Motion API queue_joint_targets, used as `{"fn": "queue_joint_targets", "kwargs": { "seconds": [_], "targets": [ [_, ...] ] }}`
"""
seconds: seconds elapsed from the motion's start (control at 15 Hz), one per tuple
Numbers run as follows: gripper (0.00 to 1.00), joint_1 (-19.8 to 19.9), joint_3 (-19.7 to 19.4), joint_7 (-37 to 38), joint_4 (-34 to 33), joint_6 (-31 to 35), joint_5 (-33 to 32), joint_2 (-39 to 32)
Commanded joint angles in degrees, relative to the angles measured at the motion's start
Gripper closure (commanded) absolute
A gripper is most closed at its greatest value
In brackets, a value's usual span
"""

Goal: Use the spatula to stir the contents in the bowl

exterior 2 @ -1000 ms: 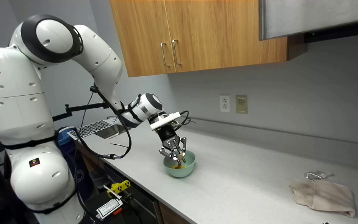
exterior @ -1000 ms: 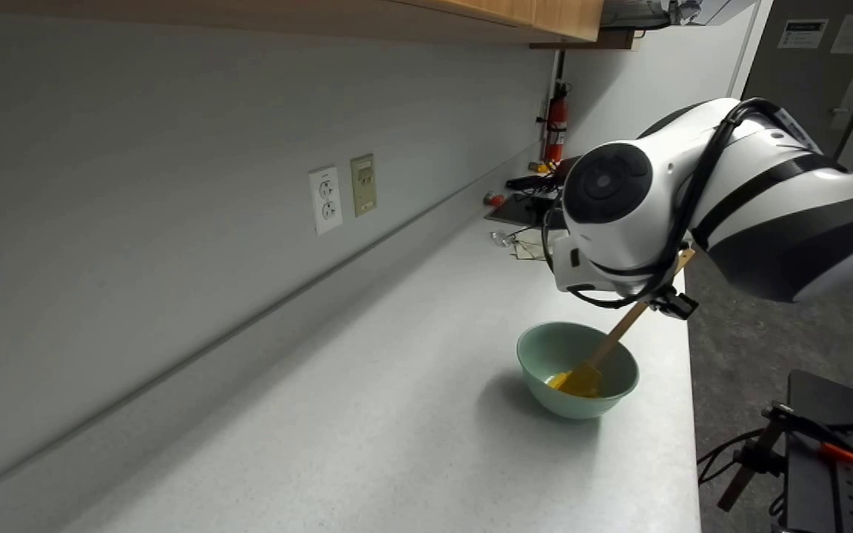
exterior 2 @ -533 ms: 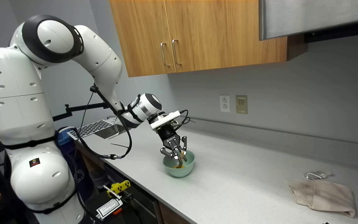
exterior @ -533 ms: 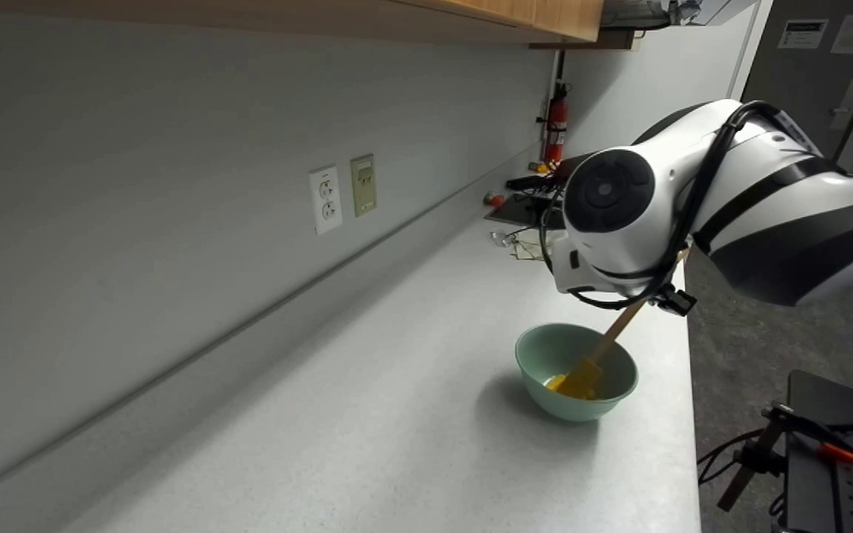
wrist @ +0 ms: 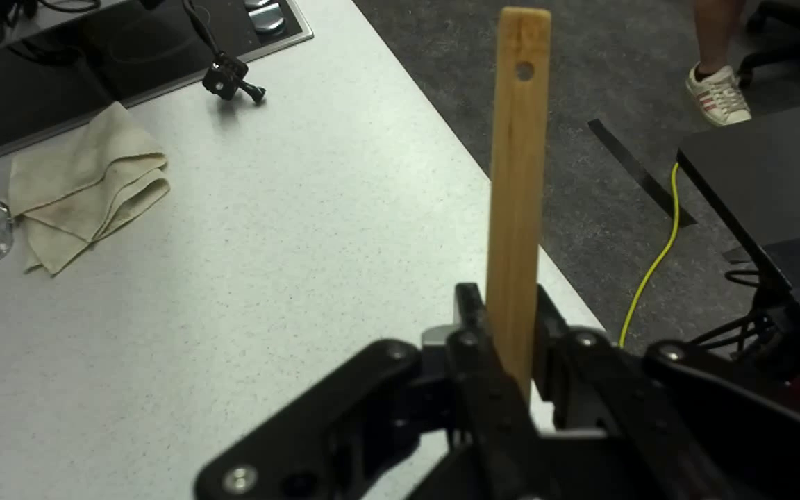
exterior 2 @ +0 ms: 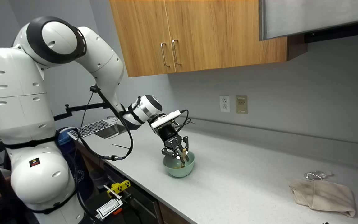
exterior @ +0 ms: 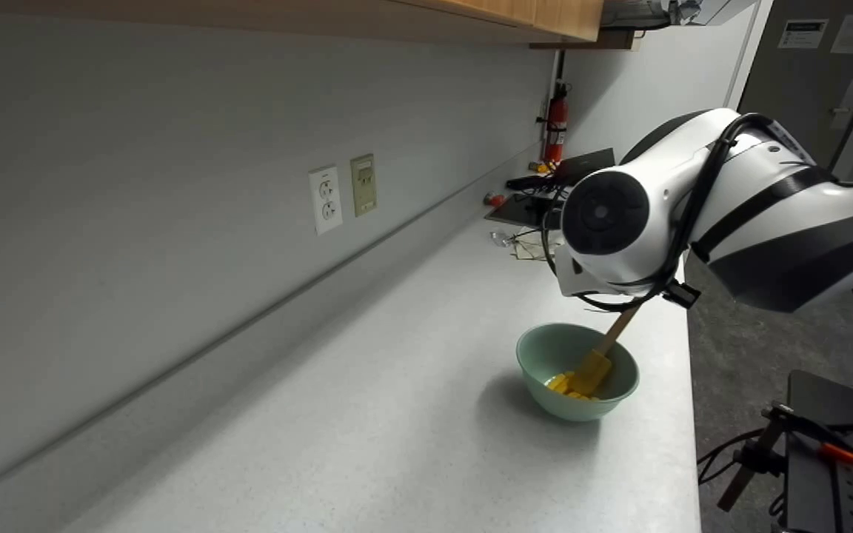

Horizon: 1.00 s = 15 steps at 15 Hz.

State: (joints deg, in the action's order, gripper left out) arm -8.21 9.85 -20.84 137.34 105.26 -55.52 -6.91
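Leaning aslant in the bowl [exterior: 576, 409], the spatula [exterior: 592, 371] dips its blade among the contents [exterior: 560, 383]; pieces show beside and below the blade in an exterior view. Handle slopes up and is lost behind the arm [exterior: 608, 222], so the grasp is hidden. Bowl upright on the surface [exterior: 323, 422], near the long front edge, floor [exterior: 737, 348] beyond it. Broad stretch of surface on the opposite side, running to the wall [exterior: 175, 148].

In an exterior view the tool [exterior 2: 185, 159] points down at a tilt over the bowl, clenched on the spatula's handle. Its lower end overlaps the bowl's mouth; whether it meets the rim, cannot tell. Contents lie below it, a trace of yellow. Cupboards [exterior 2: 204, 34] well above. Cloth [exterior 2: 325, 196] well apart along the surface, wide room between it and the bowl.

Wrist view: handle held lengthwise between the two fingers [wrist: 468, 302], holed end standing out past their tips. Front edge of the surface slants behind the handle. Dark cooktop [wrist: 129, 62] and small black piece [wrist: 225, 76] well apart.
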Motion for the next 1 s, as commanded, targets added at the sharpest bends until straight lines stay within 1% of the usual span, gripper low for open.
{"fn": "queue_joint_targets", "kwargs": {
  "seconds": [0.0,0.13,0.27,0.4,0.93],
  "targets": [
    [0.96,0.0,0.2,-0.5,-2.8,0.7,3.2,-0.1],
    [0.96,0.2,0.2,-0.5,-4.2,1.9,5.5,0.0],
    [0.96,0.0,0.2,0.1,-5.3,2.3,6.5,-0.3],
    [0.96,-0.3,0.2,0.7,-5.6,1.6,6.1,-1.0],
    [0.96,-1.0,0.4,0.6,-1.7,-2.3,3.5,-4.0]
  ]
}}
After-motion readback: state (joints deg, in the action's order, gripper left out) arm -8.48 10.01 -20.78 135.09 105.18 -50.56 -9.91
